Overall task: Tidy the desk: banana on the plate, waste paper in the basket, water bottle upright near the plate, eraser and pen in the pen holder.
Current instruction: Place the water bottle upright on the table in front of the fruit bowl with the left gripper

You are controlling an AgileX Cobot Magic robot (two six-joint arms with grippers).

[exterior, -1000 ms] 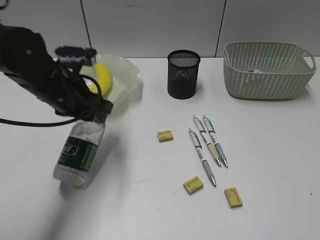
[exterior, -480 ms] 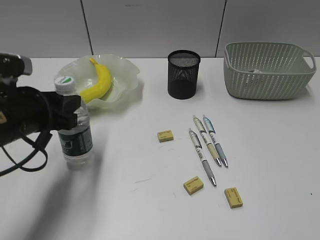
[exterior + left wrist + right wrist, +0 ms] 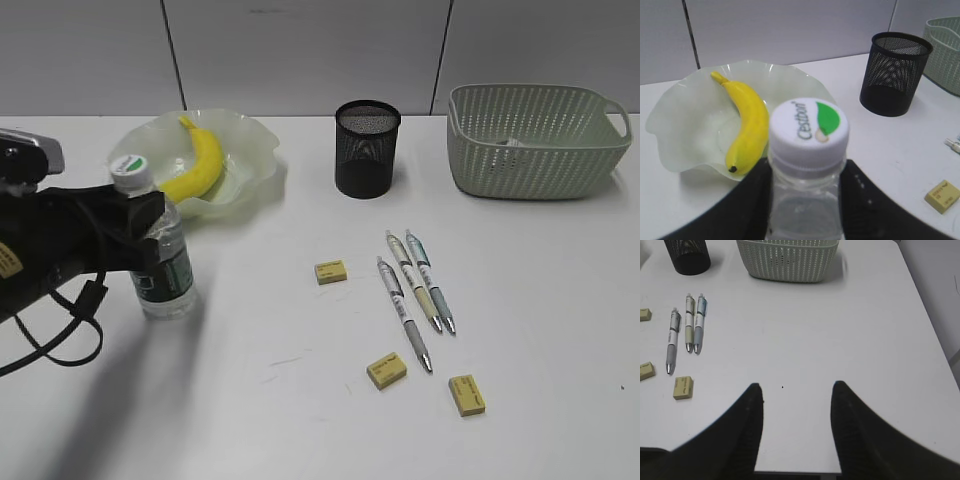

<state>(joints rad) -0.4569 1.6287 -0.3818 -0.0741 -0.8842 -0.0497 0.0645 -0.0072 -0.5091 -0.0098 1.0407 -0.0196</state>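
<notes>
1. Bottle (image 3: 165, 255) stands upright on the table (image 3: 300, 420), just beside the plate (image 3: 250, 150), which fits the spot the task asks for. The left gripper (image 3: 150, 235) has its jaws closed around the bottle's upper body, below the cap; I judge this grip is there to steady it while its base settles.
2. Banana (image 3: 195, 160) already lies in the plate, so that part looks done.
3. Three pens (image 3: 415, 295) and three erasers (image 3: 386, 370) lie loose on the table, apart from the black mesh pen holder (image 3: 367, 148); they are not yet put away.
4. Basket (image 3: 535, 140) sits at the far right; a pale scrap seems to lie inside, too small to name.
5. Left wrist view shows up close the cap's green-leaf print, and dark jaws flanking the bottle's shoulder on both sides.
6. Right wrist view alone shows the right gripper (image 3: 795, 425), out of the exterior frame: jaws spread apart, holding nothing, above bare table well away from the pens.
</notes>
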